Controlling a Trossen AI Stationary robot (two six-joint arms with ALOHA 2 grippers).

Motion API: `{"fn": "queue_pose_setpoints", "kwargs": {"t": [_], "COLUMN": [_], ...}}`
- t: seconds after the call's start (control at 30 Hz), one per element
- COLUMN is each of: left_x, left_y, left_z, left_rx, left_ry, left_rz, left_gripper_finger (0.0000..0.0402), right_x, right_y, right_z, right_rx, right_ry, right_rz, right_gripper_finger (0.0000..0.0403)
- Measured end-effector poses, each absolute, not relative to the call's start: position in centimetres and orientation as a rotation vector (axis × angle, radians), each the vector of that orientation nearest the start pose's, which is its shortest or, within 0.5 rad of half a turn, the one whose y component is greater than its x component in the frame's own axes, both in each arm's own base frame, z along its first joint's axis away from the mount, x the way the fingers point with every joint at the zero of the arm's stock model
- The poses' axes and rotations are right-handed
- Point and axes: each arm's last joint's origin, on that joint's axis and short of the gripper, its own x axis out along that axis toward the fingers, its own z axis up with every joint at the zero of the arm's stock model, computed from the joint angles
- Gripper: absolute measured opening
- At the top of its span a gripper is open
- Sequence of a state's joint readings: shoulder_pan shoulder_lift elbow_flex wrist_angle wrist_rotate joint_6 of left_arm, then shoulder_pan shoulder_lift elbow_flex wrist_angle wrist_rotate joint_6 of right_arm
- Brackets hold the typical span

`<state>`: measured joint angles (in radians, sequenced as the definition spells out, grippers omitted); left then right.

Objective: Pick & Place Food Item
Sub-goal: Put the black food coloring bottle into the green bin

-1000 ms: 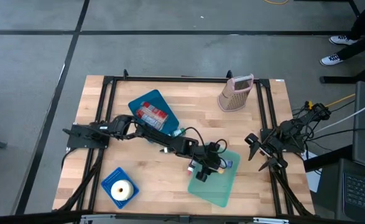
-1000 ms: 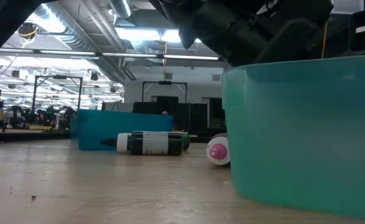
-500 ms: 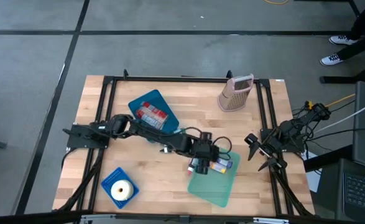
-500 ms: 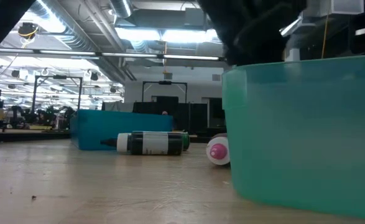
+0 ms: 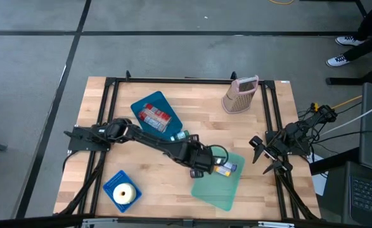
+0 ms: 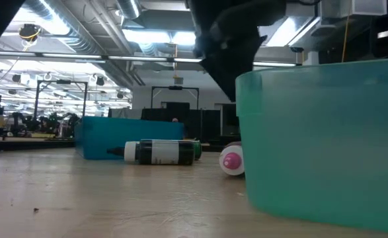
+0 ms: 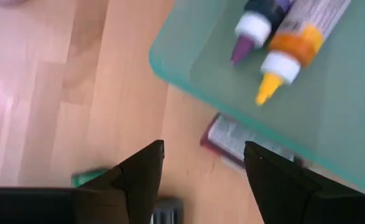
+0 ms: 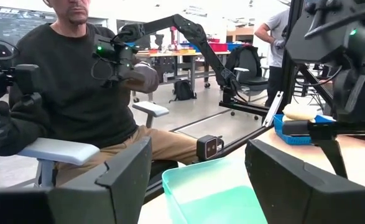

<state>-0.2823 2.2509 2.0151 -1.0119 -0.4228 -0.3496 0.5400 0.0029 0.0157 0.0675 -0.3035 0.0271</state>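
Left hand (image 5: 200,166) has pulled back off the green tray (image 5: 227,190), open.

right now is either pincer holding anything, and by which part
Nothing is held. The left pincer is open and empty beside the green tray; the right pincer is open and empty too.

Just looking at a wooden surface (image 5: 192,101) carrying a teal tray (image 5: 220,190), blue bin (image 5: 155,114), small blue basket (image 5: 121,189), pink grater (image 5: 239,96), and a dark bottle (image 6: 162,151) lying flat.

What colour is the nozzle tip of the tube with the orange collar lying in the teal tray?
Yellow. The tube's nozzle shows best in the left wrist view.
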Motion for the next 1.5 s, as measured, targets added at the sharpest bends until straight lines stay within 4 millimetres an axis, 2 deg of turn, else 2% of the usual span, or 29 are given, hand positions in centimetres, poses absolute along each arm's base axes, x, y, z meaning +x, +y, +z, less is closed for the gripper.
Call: {"fn": "queue_pose_setpoints", "kwargs": {"t": [0.33, 0.47, 0.63, 0.73, 0.87, 0.97, 1.03, 1.1, 1.2, 1.3, 1.43, 1.5], "left_x": [43.1, 42.8, 42.1, 41.3, 39.8, 37.7, 35.9, 34.2, 32.5, 31.8, 32.0, 31.7], "left_y": [-11.7, -11.8, -13.1, -14.1, -15.1, -15.1, -14.5, -13.7, -12.7, -11.9, -11.3, -10.7], "left_z": [21.3, 19.5, 16.8, 17.6, 21.0, 23.7, 24.4, 23.7, 21.6, 19.9, 19.6, 19.0], "left_rx": [0.198, 0.220, 0.216, 0.210, 0.154, 0.115, 0.085, 0.037, -0.037, -0.089, -0.076, -0.061], "left_ry": [1.296, 1.340, 1.355, 1.263, 1.016, 0.828, 0.749, 0.699, 0.631, 0.592, 0.596, 0.660], "left_rz": [0.432, 0.371, 0.253, 0.202, 0.118, 0.084, 0.096, 0.104, 0.066, 0.058, 0.120, 0.160], "left_gripper_finger": [0.0219, 0.0219, 0.0219, 0.0219, 0.0219, 0.0219, 0.0219, 0.0219, 0.0219, 0.0219, 0.0219, 0.0219], "right_x": [7.7, 7.7, 7.7, 7.7, 7.7, 7.7, 7.7, 7.7, 7.7, 7.7, 7.7, 7.7], "right_y": [5.6, 5.6, 5.6, 5.6, 5.6, 5.6, 5.6, 5.6, 5.6, 5.6, 5.6, 5.6], "right_z": [17.5, 17.5, 17.5, 17.5, 17.5, 17.5, 17.5, 17.5, 17.5, 17.6, 17.6, 17.6], "right_rx": [0.046, 0.052, 0.052, 0.055, 0.052, 0.052, 0.052, 0.051, 0.051, 0.045, 0.026, 0.023], "right_ry": [-0.066, -0.063, -0.063, -0.061, -0.062, -0.062, -0.062, -0.062, -0.063, -0.072, -0.083, -0.085], "right_rz": [0.845, 0.845, 0.845, 0.846, 0.845, 0.845, 0.845, 0.845, 0.845, 0.845, 0.844, 0.842], "right_gripper_finger": [0.0254, 0.0254, 0.0254, 0.0254, 0.0254, 0.0254, 0.0254, 0.0254, 0.0254, 0.0254, 0.0254, 0.0254]}}
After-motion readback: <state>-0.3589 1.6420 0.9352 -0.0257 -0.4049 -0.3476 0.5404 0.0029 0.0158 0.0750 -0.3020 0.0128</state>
